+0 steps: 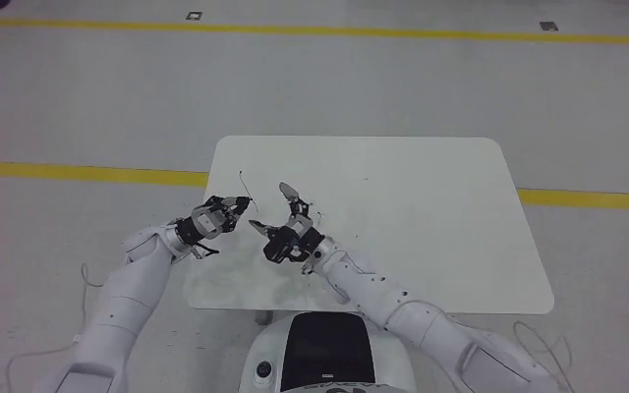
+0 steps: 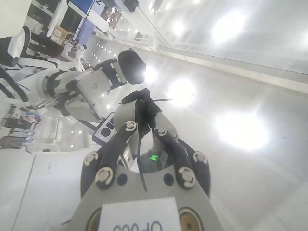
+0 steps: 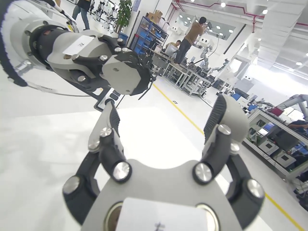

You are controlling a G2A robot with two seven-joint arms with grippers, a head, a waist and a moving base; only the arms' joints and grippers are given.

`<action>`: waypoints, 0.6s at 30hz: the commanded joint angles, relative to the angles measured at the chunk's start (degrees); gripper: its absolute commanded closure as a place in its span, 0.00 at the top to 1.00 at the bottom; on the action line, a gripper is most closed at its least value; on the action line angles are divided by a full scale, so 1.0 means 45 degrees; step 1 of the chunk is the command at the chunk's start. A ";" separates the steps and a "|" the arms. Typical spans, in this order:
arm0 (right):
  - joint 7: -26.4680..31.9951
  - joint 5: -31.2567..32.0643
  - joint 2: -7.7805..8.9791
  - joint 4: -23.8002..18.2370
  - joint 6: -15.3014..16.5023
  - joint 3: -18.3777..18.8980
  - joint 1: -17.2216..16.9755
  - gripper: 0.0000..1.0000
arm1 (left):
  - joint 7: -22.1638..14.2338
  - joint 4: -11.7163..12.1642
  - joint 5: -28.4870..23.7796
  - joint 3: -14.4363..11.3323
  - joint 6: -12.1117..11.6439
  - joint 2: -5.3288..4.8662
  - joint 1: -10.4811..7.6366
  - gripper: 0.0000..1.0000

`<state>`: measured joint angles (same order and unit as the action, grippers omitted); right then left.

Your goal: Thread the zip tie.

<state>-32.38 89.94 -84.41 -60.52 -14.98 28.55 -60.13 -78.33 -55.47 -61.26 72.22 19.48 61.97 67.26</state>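
Currently the left gripper (image 1: 232,208) is clenched on the zip tie (image 1: 246,187), over the left part of the table (image 1: 413,196). The tie's gripped section is hidden between the black pads (image 2: 144,111), and its head cannot be made out. The right gripper (image 1: 277,210) is spread wide, holding nothing, just beside the left. The table is white. The grey floor (image 1: 98,98) bears yellow lines (image 1: 295,30).
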 commanded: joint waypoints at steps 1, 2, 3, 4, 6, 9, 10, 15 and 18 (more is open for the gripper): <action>-0.0051 0.0004 -0.0058 0.0077 0.0075 -0.0001 0.0012 0.34 | 0.0000 0.0000 -0.0001 0.0000 0.0000 0.0000 0.0000 0.00; -0.0077 0.0004 -0.0084 0.0116 0.0104 -0.0004 0.0022 0.33 | 0.0000 0.0000 -0.0001 0.0000 0.0000 0.0000 0.0000 0.00; -0.0100 0.0004 -0.0109 0.0157 0.0127 -0.0008 0.0029 0.31 | 0.0000 0.0000 -0.0001 0.0000 0.0000 0.0000 0.0000 0.00; -0.0123 0.0004 -0.0141 0.0211 0.0143 -0.0012 0.0042 0.30 | 0.0000 0.0000 -0.0001 0.0000 0.0000 0.0000 0.0000 0.00; -0.0160 0.0004 -0.0187 0.0279 0.0167 -0.0001 0.0053 0.26 | 0.0000 0.0000 -0.0001 0.0000 0.0000 0.0000 0.0000 0.00; -0.0226 0.0004 -0.0263 0.0367 0.0224 0.0014 0.0073 0.25 | 0.0000 0.0000 -0.0001 0.0000 0.0000 0.0000 0.0000 0.00; -0.0242 0.0004 -0.0285 0.0393 0.0237 0.0018 0.0084 0.25 | 0.0000 0.0000 -0.0001 0.0000 0.0000 0.0000 0.0000 0.00; -0.0332 0.0004 -0.0403 0.0526 0.0291 0.0001 0.0148 0.21 | 0.0000 0.0000 -0.0001 0.0000 0.0000 0.0000 0.0000 0.00; -0.0375 0.0004 -0.0461 0.0611 0.0283 -0.0016 0.0185 0.17 | 0.0000 0.0000 -0.0001 0.0000 0.0000 0.0000 0.0000 0.00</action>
<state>-34.00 89.95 -86.42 -57.88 -13.68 28.52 -59.36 -78.33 -55.47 -61.26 72.22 19.48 61.97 67.26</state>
